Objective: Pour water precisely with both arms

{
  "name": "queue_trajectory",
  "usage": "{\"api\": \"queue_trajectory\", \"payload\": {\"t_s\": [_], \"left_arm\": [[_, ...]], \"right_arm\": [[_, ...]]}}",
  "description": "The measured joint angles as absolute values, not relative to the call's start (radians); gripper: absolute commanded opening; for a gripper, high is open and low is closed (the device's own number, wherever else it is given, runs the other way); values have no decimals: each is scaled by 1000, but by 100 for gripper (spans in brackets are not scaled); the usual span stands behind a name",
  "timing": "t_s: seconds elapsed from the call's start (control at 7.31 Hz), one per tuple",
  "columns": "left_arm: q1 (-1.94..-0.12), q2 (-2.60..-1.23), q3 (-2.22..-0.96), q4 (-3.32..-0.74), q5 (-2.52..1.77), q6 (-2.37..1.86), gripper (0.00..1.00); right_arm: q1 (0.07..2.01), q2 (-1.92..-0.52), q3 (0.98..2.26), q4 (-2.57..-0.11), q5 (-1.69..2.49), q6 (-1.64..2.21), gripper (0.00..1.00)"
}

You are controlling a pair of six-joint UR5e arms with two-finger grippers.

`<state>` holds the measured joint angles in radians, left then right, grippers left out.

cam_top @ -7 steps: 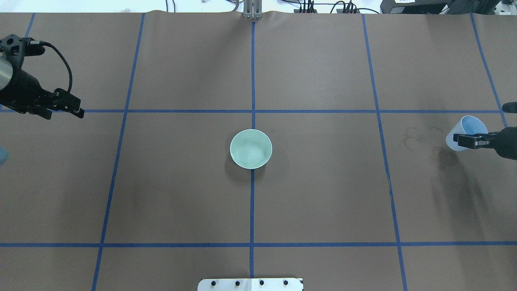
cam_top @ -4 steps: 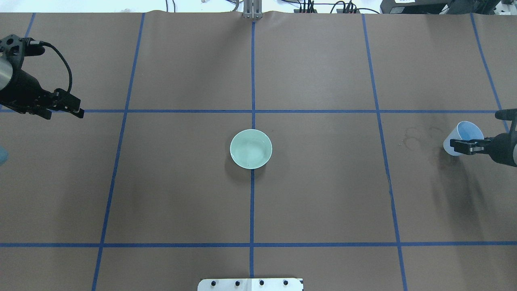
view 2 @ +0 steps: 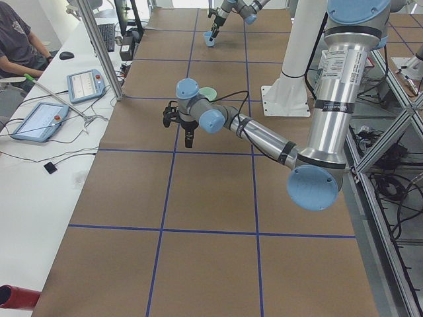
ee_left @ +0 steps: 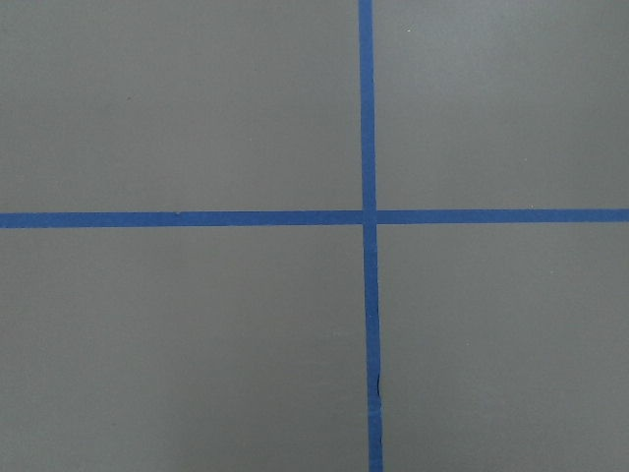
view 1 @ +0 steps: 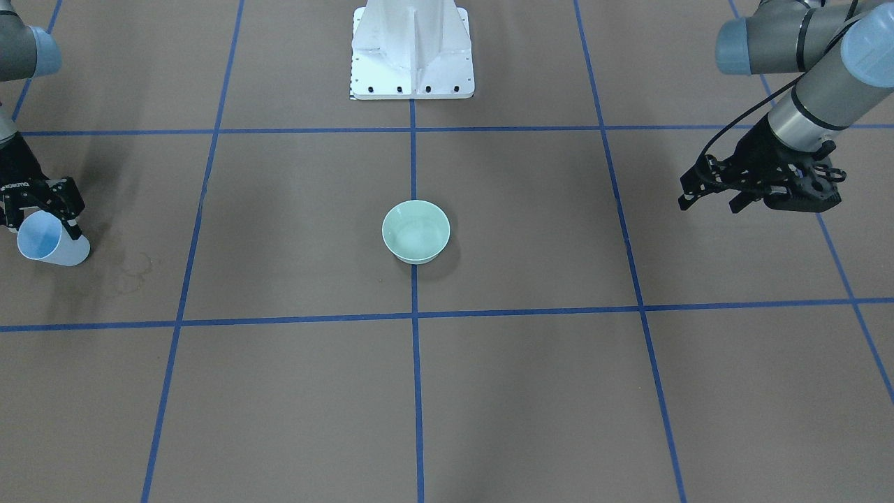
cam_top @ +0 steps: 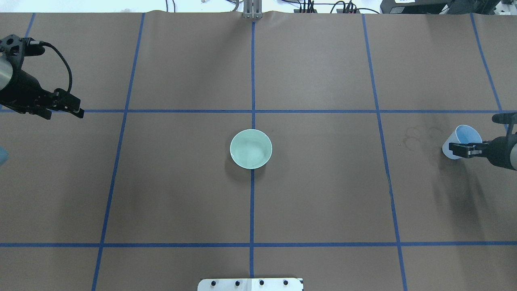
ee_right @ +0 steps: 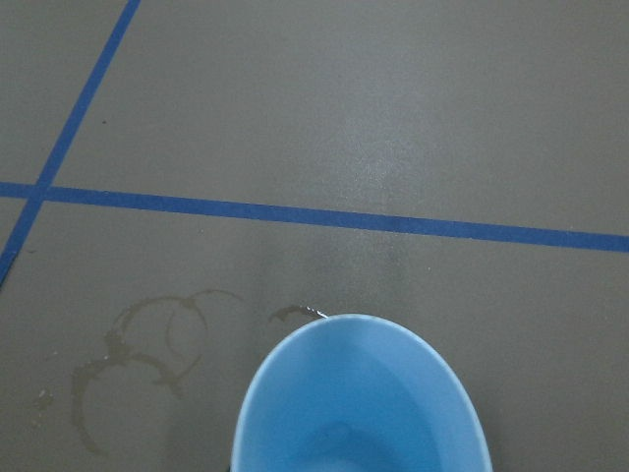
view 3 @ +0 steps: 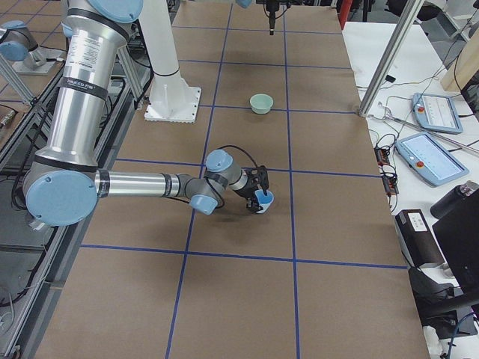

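White lettering on the right end effector (view 1: 42, 222) is too small to read.

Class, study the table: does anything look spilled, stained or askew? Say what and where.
Yes. Faint dried ring stains mark the brown table cover beside the blue cup, like marks left by wet cup bases. The cup itself is tilted in the right gripper. No fresh puddle shows.

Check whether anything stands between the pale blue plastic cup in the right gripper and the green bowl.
Nothing visible does. Between the pale blue plastic cup, held in the right gripper, and the round mint-green bowl lies only brown table cover with blue tape lines and faint dried ring stains.
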<state>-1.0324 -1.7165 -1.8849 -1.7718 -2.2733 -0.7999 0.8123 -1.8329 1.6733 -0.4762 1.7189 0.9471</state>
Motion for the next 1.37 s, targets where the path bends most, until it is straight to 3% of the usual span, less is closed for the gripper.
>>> {"api": "queue_trajectory", "payload": {"t_s": [0.14,0.96,1.37], "left_arm": [[-1032,-1717,-1885,-1772,-2273,-800,94],[-1028,-1719,-1883,-1771,-2273,-808,95],[-968,-1794,-1874,-1770,-2261,-977,95]], "right_arm": [[811,-1832,1670,-476,1719,947,99],[813,-1836,1682,-474,1726,938,100],[907,-1854,1717,-480,1852,877,100]]}}
